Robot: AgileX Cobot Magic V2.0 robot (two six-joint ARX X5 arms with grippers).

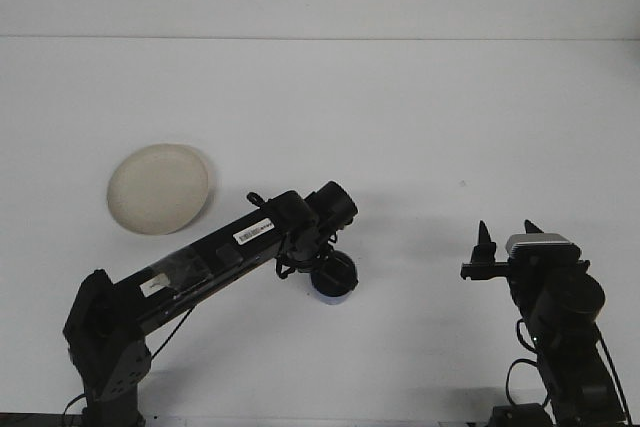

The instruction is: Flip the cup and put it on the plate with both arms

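The left pincer (334, 272) covers most of the cup (331, 294); only a blue sliver of its lower side shows, and its fingers (pointed down over it) cannot be made out. The right arm's base (570, 402) runs off the bottom edge.
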